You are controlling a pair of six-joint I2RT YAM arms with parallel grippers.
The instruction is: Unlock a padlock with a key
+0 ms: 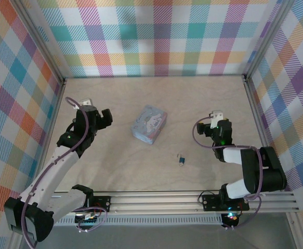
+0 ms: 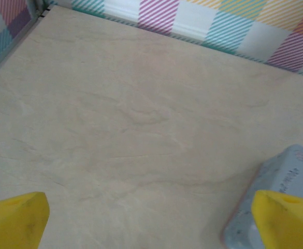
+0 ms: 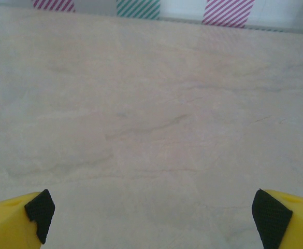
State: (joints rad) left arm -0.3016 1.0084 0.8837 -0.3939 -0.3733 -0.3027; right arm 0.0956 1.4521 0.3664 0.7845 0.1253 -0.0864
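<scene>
Pale tabletop (image 1: 115,150), plaid walls (image 1: 156,36). Tiny blue padlock (image 1: 182,160) near centre, just nearer than cartoon-printed box (image 1: 149,123). Spread wide and empty: left gripper (image 2: 151,223), right gripper (image 3: 151,220).

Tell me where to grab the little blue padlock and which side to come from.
Probably the blue body of the padlock, pinched across its sides from straight above. It seems to lie flat on the table, thin shackle pointing away from the arms, with nothing touching it.
</scene>
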